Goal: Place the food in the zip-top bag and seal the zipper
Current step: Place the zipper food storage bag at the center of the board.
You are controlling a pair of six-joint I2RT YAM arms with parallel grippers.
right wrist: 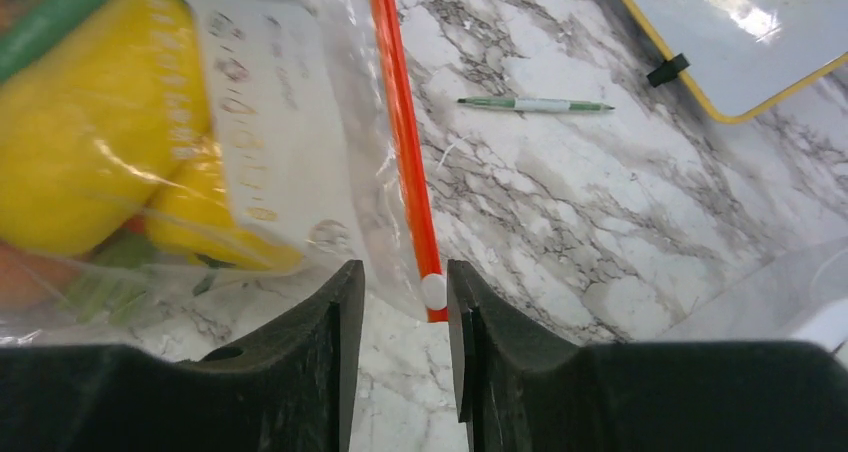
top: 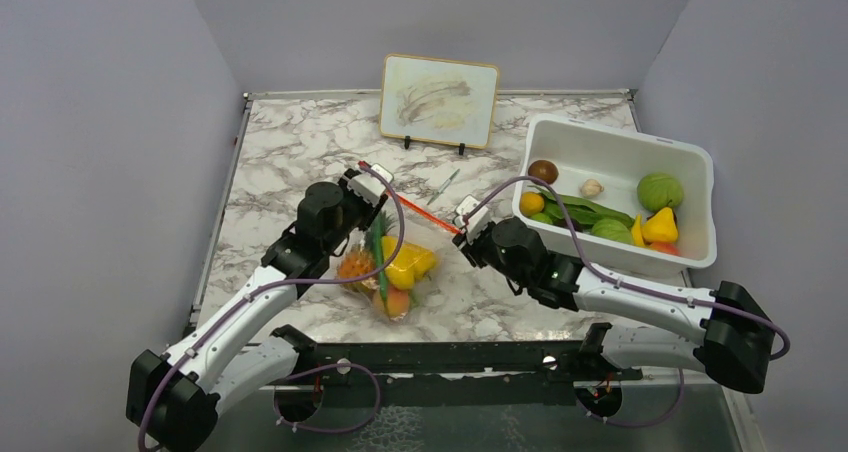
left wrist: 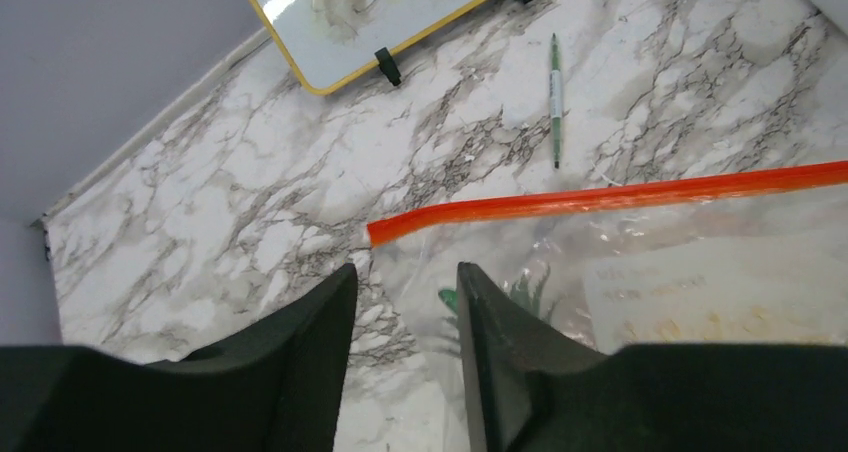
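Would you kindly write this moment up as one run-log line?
zip-top bag: holding food | zipper: end between open right jaws | left jaws: open at opposite corner | seal: cannot tell

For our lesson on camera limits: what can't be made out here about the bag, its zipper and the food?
- Whether the zipper is sealed: too small in top view; wrist views show only its outer face.
- How much food is in the bag: left arm overlaps it in top view; right wrist view crops it.
- Print on the label: blurred, both wrist views.
- Lower contents of the bin: near wall hides them, top view.
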